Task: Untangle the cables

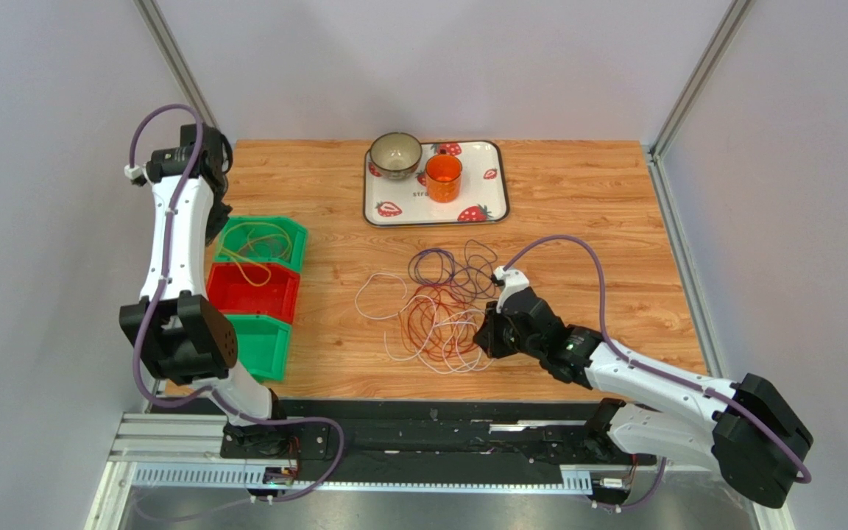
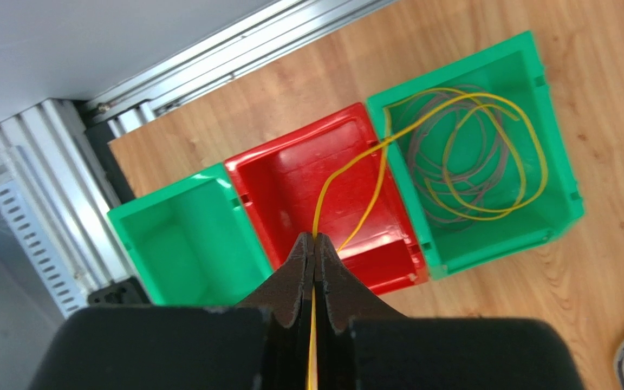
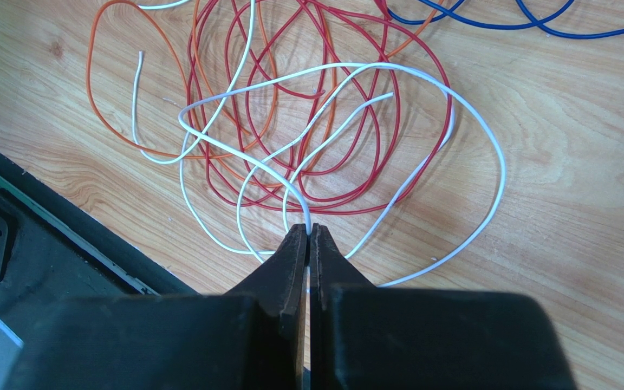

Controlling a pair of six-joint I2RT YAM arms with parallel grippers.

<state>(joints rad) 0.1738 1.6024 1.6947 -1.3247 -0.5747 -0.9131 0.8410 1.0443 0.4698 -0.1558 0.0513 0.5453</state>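
Observation:
A loose tangle of cables [image 1: 440,315] lies on the wooden table, centre right. In the right wrist view it shows a white cable [image 3: 486,138], dark red loops [image 3: 388,122], an orange cable [image 3: 91,89] and blue strands [image 3: 486,24]. My right gripper [image 3: 309,231] is shut on the white cable at the tangle's near right edge [image 1: 488,337]. My left gripper [image 2: 314,240] is shut on a yellow cable [image 2: 348,166] above the red bin [image 2: 291,183]. The yellow cable runs into the far green bin [image 2: 563,175], coiled over a greyish purple cable [image 2: 498,158].
Three bins stand in a row at the table's left edge: green [image 1: 298,237], red [image 1: 285,298], green [image 1: 274,342]. A strawberry tray [image 1: 489,204] at the back holds a bowl [image 1: 395,155] and an orange cup [image 1: 443,177]. A black rail [image 1: 417,425] runs along the near edge.

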